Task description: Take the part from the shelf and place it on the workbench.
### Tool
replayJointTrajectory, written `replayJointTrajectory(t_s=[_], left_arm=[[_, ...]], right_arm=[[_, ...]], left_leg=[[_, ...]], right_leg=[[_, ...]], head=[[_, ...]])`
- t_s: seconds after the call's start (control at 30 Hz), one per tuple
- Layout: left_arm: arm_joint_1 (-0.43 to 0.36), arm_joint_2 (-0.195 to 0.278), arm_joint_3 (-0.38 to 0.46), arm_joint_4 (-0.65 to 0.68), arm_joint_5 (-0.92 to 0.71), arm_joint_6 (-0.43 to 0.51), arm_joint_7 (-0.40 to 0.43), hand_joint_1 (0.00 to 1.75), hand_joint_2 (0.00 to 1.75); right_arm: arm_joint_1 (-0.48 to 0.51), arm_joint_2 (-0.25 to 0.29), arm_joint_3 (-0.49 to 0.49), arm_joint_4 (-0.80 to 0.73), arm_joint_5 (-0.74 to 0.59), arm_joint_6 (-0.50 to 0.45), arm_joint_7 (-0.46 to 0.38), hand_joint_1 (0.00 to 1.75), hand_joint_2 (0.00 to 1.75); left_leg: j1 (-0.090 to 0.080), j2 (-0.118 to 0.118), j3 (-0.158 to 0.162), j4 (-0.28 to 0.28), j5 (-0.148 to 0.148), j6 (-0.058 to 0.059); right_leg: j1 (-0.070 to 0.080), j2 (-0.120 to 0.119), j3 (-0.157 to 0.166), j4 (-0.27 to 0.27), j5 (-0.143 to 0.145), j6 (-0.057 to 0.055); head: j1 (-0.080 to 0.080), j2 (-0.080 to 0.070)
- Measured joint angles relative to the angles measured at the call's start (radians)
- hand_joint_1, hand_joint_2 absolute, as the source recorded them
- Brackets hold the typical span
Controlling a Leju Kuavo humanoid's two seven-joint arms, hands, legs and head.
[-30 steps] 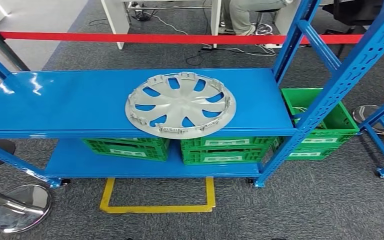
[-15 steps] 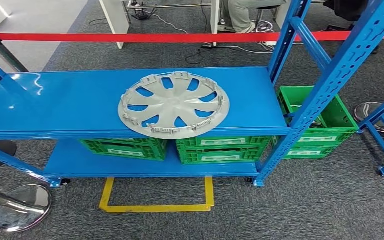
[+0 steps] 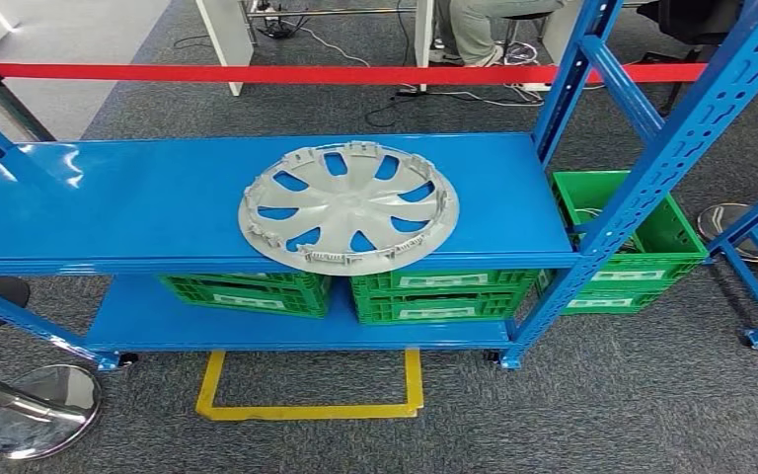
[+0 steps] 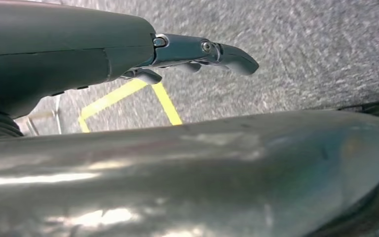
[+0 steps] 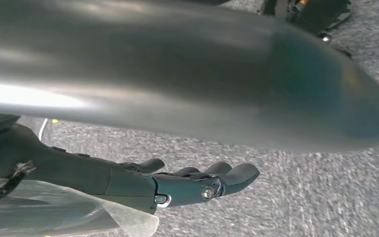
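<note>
The fingers of the left hand reached out straight and empty over grey carpet, and those of the right hand lay gently curved, a little apart, gripping nothing. Both arms seemed to hang by the robot's sides. The part, a grey hubcap, lay flat on the upper board of the blue shelf, touched by neither hand, its near rim slightly past the front edge. Green crates sat on the board below. Judging by this, no step of the task was done: reaching, gripping, lifting, carrying to the workbench and setting down all remained. No workbench could be made out.
</note>
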Motion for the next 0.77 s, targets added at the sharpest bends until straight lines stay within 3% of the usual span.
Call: replayJointTrajectory(t_s=[0.37, 0.77], left_arm=[[0.011, 0.025, 0.057, 0.032, 0.166, -0.116, -0.03, 0.0, 0.0], [0.012, 0.03, 0.071, 0.042, 0.182, -0.125, -0.034, 0.0, 0.0]], right_arm=[[0.043, -0.042, 0.208, -0.028, -0.247, 0.038, 0.057, 0.0, 0.0], [0.054, -0.054, 0.262, -0.037, -0.27, 0.04, 0.064, 0.0, 0.0]], left_leg=[[-0.001, 0.0, 0.001, 0.0, -0.001, 0.002], [-0.001, 0.0, 0.0, 0.0, -0.001, 0.002]], right_leg=[[0.0, 0.0, 0.001, 0.0, 0.0, 0.001], [0.0, 0.0, 0.002, 0.0, -0.001, 0.001]], head=[[0.0, 0.0], [0.0, 0.0]])
